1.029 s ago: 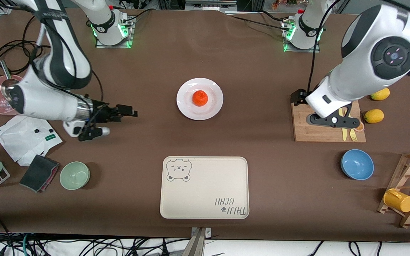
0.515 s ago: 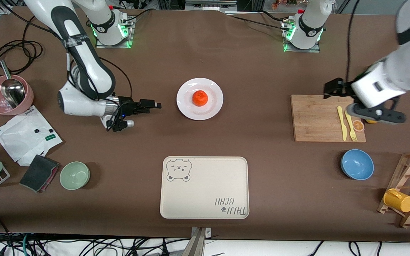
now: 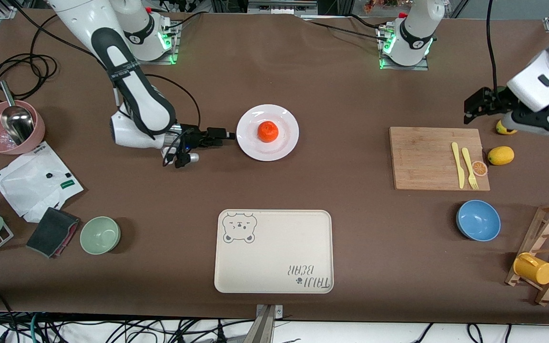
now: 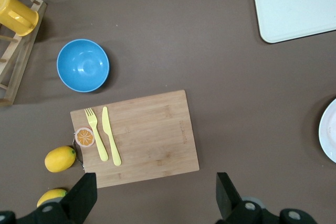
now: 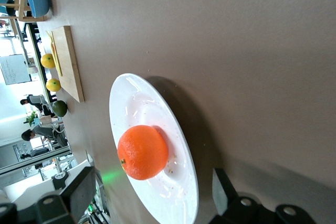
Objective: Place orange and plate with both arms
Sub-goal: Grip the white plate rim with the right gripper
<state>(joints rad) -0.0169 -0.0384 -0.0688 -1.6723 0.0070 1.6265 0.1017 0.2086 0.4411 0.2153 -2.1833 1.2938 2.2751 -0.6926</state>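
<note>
Surface: brown cloth-covered surface [image 3: 350,119] with bowls, a cutting board [image 3: 434,157] and a beige bear-print tray [image 3: 274,252].
Orange: the orange [image 3: 268,131] sits in the middle of the plate [image 3: 250,143], which lies mid-surface, farther from the front camera than the tray.
Progress: judging by this, nothing is gripped or placed yet; both pickups remain.
Right end effector: right end effector [image 3: 224,136] low, just beside the plate's rim, fingers spread wide, empty.
Left end effector: left end effector [image 3: 474,105] raised near the cutting board's corner, fingers released, holding nothing.

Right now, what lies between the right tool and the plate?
Nothing: the front view shows only a short bare strip of brown cloth between the right tool, open, and the plate.
</note>
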